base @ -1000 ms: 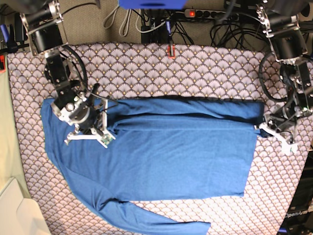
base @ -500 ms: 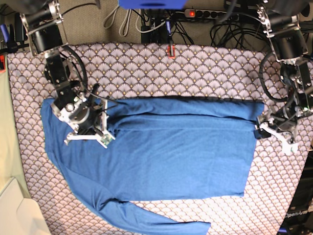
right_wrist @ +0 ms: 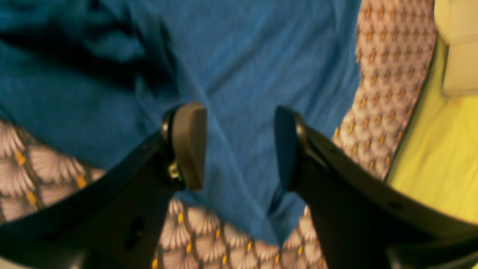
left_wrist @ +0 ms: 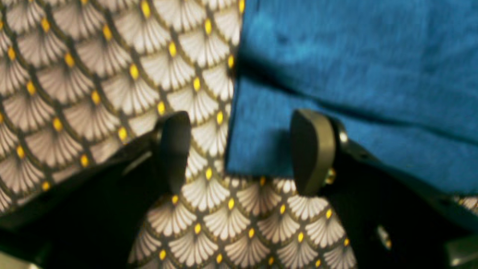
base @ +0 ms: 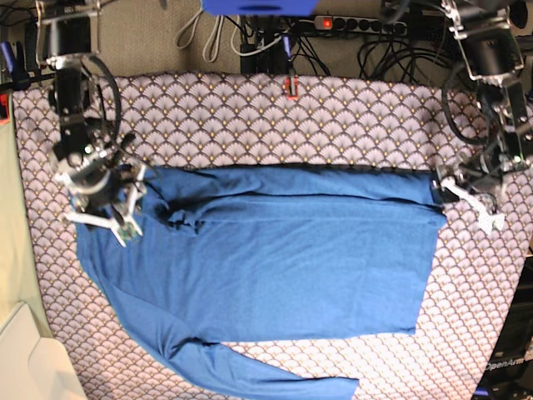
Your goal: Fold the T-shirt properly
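T-shirt [base: 283, 258] laid flat on table [base: 250, 117]
Left gripper [left_wrist: 239, 153] and right gripper [right_wrist: 241, 145] seen spread apart, nothing clamped

T-shirt [base: 275, 275] lower sleeve end cut off by bottom edge, base view. Both wrist views blurred; fabric texture indistinct.

L gripper [left_wrist: 239, 153] jaws apart, empty | T-shirt [left_wrist: 354, 71] corner btwn fingers | patterned cloth [left_wrist: 93, 74] under

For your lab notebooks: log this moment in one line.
T-shirt: top edge folded | left end effector: open | right end effector: open, empty
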Tool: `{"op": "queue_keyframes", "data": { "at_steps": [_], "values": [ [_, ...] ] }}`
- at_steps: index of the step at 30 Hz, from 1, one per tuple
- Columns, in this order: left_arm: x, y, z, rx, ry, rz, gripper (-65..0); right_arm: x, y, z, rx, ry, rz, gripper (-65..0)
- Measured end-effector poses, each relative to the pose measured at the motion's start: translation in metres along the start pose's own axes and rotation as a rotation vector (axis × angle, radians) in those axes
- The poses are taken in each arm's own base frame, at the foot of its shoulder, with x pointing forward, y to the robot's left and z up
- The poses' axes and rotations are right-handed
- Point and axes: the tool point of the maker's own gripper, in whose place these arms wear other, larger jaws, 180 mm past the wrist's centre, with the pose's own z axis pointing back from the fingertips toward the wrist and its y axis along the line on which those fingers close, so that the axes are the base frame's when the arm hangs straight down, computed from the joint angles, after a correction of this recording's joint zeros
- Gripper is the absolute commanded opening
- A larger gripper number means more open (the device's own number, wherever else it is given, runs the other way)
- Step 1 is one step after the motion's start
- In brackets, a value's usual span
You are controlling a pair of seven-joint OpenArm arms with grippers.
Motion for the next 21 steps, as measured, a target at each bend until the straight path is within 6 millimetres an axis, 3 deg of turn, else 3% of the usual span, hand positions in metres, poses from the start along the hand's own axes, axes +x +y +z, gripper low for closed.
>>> {"op": "queue_keyframes", "data": {
  "at_steps": [9, 17, 21],
  "values": [
    [-0.010, -0.016, -0.009, -0.030, -0.041, 0.027, -23.8, -0.019, 0.010, 0.002, 0.020, 0.035, 0.001, -34.4],
    [-0.013, -0.024, -0.012, -0.048, -0.040, 0.042, -23.9, -0.031, -0.029, 0.008, -0.066, 0.054, -0.059, -34.4],
    [-0.013, -0.024, -0.012, -0.048, -0.040, 0.043, -24.4, -0.032, -0.032, 0.009, -0.071, 0.053, -0.058, -34.3]
  ]
}}
